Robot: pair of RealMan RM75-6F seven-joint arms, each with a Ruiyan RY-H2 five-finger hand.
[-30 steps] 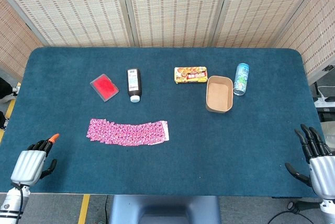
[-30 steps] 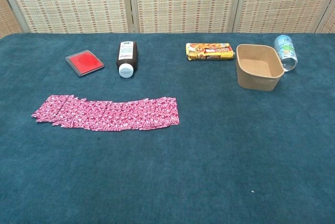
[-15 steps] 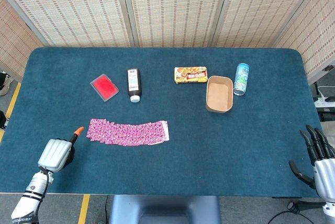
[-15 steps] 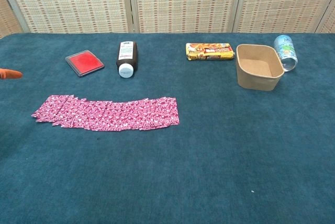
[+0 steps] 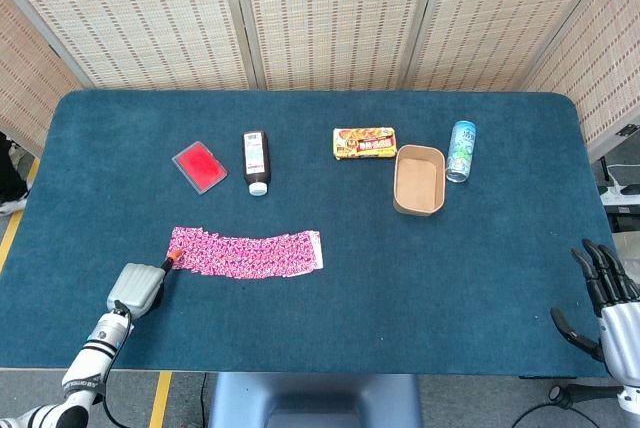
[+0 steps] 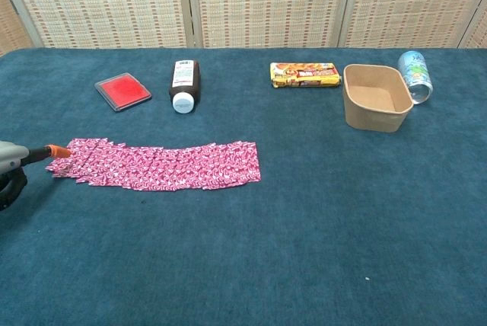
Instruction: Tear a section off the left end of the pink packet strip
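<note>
The pink packet strip [image 5: 245, 253] lies flat on the blue table [image 5: 400, 288], left of centre, curving slightly; in the chest view the strip [image 6: 156, 166] runs from the far left towards the middle. My left hand [image 5: 140, 286] is at the strip's left end, back of the hand up, its orange fingertip [image 5: 172, 260] touching the end packets. In the chest view the left hand [image 6: 11, 167] enters at the left edge, holding nothing. My right hand [image 5: 612, 308] hangs off the table's front right corner, fingers spread and empty.
Behind the strip lie a red flat case [image 5: 199, 166] and a brown bottle [image 5: 256, 161] on its side. Further right are a snack pack [image 5: 364, 142], a cardboard tub [image 5: 419, 206] and a drinks can [image 5: 461, 151]. Woven screens stand behind the table.
My left hand has moved from the table's front left corner forward and right, until its orange fingertip reached the strip's left end. The right hand has barely shifted.
</note>
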